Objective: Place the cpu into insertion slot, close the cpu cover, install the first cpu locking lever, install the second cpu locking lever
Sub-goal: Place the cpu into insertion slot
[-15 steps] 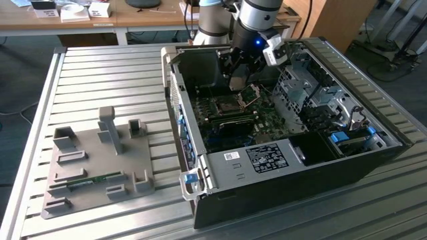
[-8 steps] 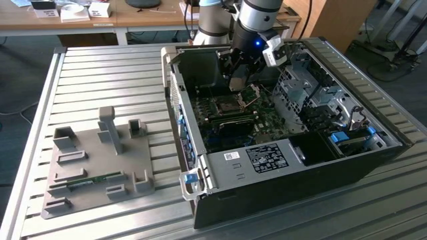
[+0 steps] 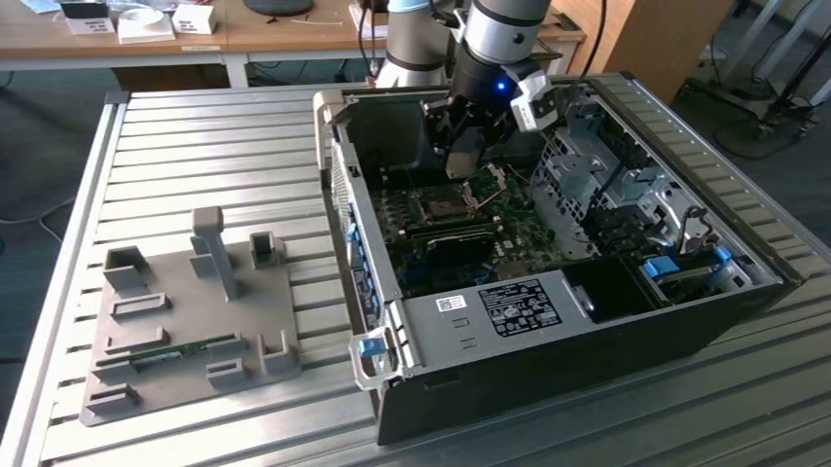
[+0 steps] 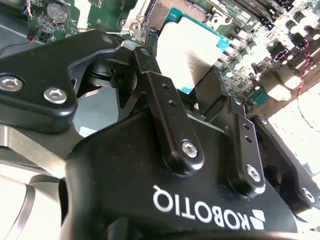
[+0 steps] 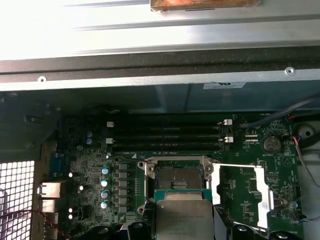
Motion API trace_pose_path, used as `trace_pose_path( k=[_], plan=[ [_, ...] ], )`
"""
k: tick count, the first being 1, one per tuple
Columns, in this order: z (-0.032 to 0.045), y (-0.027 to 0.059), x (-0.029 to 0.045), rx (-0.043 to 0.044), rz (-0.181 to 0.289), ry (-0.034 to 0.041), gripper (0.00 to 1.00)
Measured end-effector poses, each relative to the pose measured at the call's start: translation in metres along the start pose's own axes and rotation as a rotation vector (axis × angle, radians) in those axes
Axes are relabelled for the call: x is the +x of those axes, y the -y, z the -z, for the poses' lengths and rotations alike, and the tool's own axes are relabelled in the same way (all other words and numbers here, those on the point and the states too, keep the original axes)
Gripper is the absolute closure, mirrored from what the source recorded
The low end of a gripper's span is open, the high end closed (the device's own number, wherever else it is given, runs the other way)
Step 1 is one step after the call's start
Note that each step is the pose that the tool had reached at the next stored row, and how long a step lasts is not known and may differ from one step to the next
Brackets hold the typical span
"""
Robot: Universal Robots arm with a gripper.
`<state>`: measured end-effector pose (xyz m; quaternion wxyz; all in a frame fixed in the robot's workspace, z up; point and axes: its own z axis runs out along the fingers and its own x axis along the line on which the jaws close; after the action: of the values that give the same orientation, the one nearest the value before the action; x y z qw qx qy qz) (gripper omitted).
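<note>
You're on the first step: your end effector is clamped on the cpu, close to the open socket, cpu cover swung aside. Seating likely demands square alignment.

Single arm enters at the top of the exterior view, and its last grey links run steeply downward. The wrist shows a lit blue light. A white block is mounted on the wrist's side toward the exterior view's right. The gripper is black, two-fingered and points down. In the second wrist view the gripper has both fingers closed inward, with the tips against opposite edges of the cpu. In the first wrist view the gripper has dark fingertips flanking the cpu.
</note>
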<state>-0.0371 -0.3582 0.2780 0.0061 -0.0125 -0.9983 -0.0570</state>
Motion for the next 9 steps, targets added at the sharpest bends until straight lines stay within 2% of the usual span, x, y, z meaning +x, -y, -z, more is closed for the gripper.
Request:
trace_pose_path(
  k=[2, 4, 9],
  plan=[
    [-0.0001, 0.0, 0.0, 0.0002, 0.0, -0.0001, 0.46],
    [-0.0044, 0.0005, -0.0001, 0.0, 0.0, 0.0, 0.46],
    [-0.0053, 0.0006, -0.0001, -0.0005, 0.0, 0.0002, 0.46]
  ],
)
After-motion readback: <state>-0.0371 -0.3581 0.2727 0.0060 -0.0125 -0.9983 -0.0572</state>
